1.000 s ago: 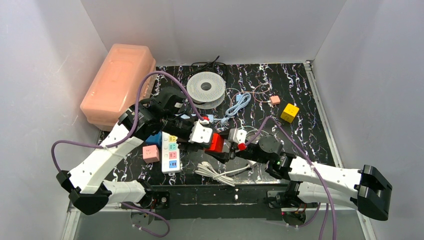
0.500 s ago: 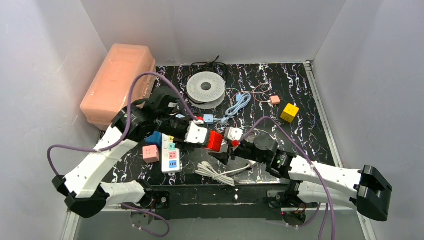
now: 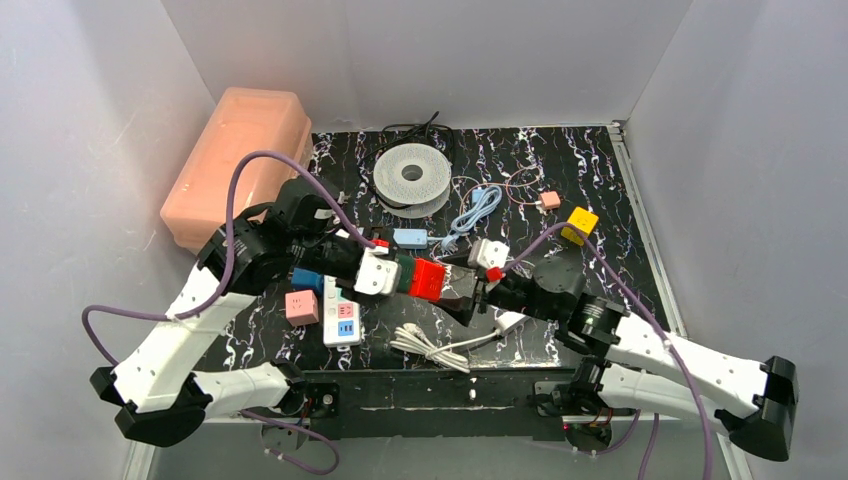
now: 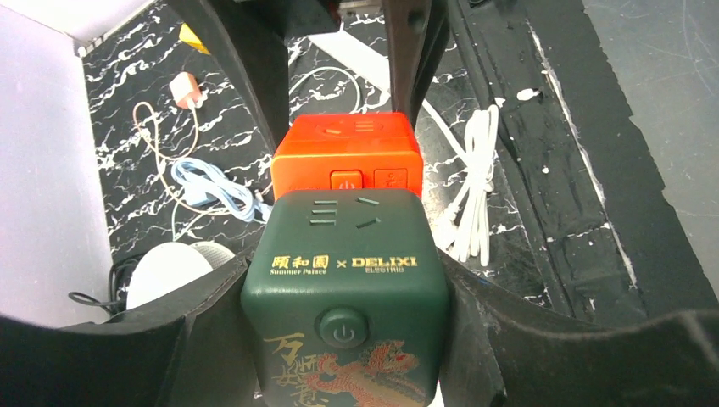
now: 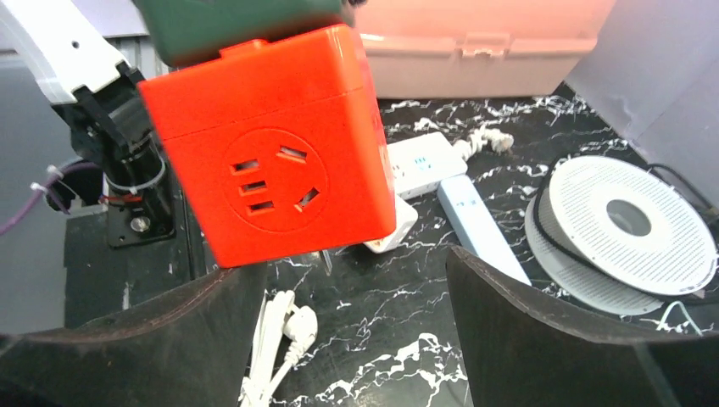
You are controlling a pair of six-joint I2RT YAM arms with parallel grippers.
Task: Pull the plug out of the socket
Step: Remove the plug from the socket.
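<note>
Red cube (image 3: 430, 280) and dark green cube (image 4: 343, 288) hang mated face to face above the front-centre of the black marbled table (image 3: 630, 270), carried between the two arms. The left gripper (image 4: 348, 263) is clamped on the green cube, one finger tight against each flank. The right gripper (image 5: 356, 270) stands spread wide at the red cube's far end, its black fingers (image 4: 246, 76) clear of the cube. The red cube's free face shows one five-hole outlet, and another face carries two small buttons. Gold lettering on the green cube reads "Summer Palace × DELIXI ELECTRIC" beside Chinese characters, above a round power button and a gold dragon motif.

Near the front edge lies one coiled white cable (image 3: 435, 345). Left of it is one white power strip (image 3: 343, 310) with coloured outlets, one pink cube (image 3: 302, 307) just beside it and one blue cube (image 3: 307, 278) partly hidden under the left arm. Farther back are one pale blue strip (image 3: 408, 237), one light blue cable (image 3: 478, 208), one yellow cube (image 3: 579, 225), one small pink charger (image 3: 548, 200) and one white spool (image 3: 412, 178). At the far left sits one salmon-pink lidded box (image 3: 235, 160).
</note>
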